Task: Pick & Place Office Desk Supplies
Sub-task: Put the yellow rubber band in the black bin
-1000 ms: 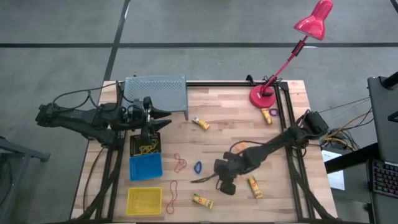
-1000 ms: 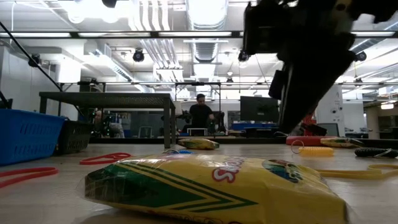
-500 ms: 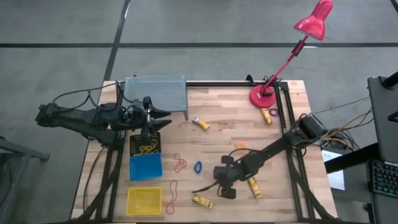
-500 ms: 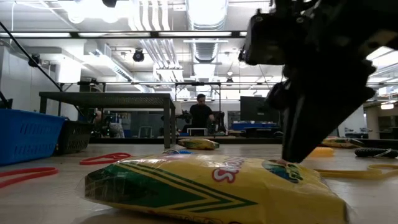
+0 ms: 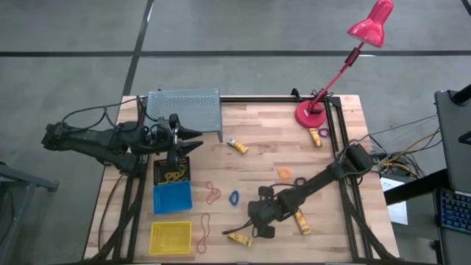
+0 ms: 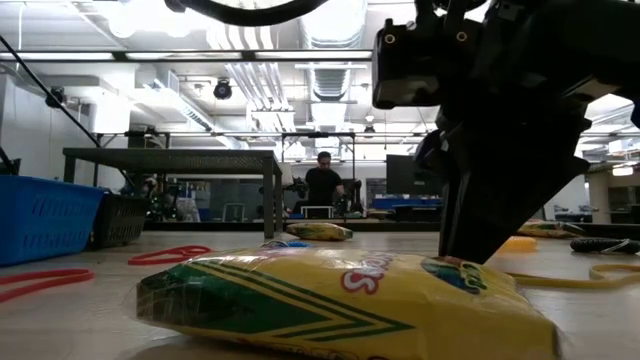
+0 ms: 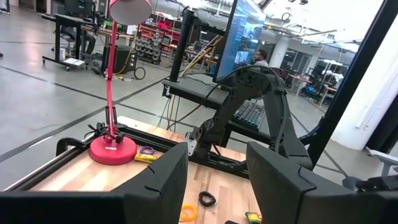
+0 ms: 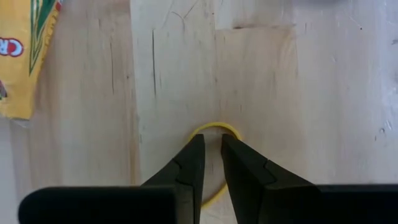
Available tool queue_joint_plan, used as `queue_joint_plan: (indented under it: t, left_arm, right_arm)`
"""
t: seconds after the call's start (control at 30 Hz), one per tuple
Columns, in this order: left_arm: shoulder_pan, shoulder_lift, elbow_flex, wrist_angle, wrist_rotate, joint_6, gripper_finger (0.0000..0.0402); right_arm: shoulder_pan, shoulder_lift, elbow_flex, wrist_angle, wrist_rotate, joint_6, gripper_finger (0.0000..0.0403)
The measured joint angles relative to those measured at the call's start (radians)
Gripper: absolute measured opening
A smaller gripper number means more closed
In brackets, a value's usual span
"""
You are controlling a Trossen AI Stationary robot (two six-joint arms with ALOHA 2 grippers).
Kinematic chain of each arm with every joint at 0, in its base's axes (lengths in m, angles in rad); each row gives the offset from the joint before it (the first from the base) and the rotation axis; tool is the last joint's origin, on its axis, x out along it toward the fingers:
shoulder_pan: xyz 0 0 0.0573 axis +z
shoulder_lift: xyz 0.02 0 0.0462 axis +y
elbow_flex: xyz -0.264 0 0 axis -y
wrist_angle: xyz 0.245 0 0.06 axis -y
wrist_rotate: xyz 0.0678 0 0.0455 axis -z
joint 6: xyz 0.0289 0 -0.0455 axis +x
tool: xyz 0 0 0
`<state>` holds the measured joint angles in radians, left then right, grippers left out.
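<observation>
Wooden table (image 5: 265, 147), rubber bands (image 5: 213, 193), bins (image 5: 172, 197), lamp (image 5: 312, 114)
</observation>
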<state>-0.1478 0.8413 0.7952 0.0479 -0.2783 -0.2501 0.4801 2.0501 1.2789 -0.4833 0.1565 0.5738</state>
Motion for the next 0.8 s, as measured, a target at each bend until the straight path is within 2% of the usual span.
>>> queue_joint_plan:
  t: [0.37,0.8]
  left_arm:
    - [0.001,0.000,0.000,0.000,-0.003,-0.001,0.0168]
    - [0.001,0.000,0.000,0.000,-0.003,-0.008,0.0168]
  right_arm:
    - [0.009,-0.060,0.020,-0.056,0.062,0.003,0.0057]
    - [0.013,-0.068,0.016,-0.088,0.060,0.002,0.0057]
